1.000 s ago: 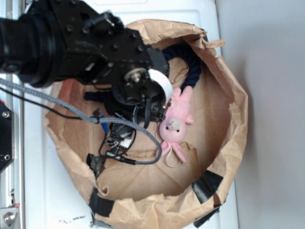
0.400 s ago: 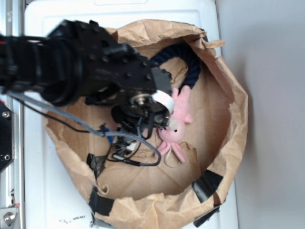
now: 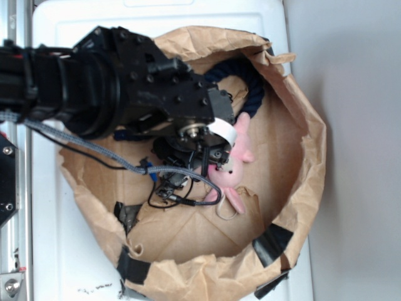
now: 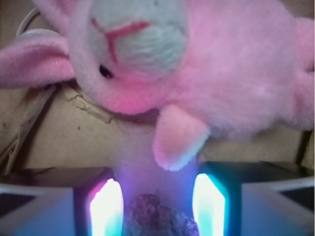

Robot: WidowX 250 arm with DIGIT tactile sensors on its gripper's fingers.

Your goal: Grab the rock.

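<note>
In the wrist view the rock [image 4: 160, 216], a rough brown-grey lump, lies on the brown paper at the bottom edge. It sits between the two glowing fingers of my gripper [image 4: 157, 184], which stand apart; a slim gap shows on the rock's left side. The gripper is open. Just ahead of the fingertips lies the pink plush bunny [image 4: 197, 73], one paw reaching towards the gap. In the exterior view my black arm [image 3: 156, 94] hangs over the bag and hides the rock; the bunny [image 3: 237, 160] peeks out at its right.
A low-rolled brown paper bag [image 3: 307, 150] with black tape patches walls in the workspace. A thick navy rope [image 3: 250, 78] curves along the bag's back. Cables [image 3: 169, 185] trail from the arm onto the bag floor.
The arm has swung right and slightly down, so that it covers more of the bunny's left side. The bunny and rope have stayed in place.
</note>
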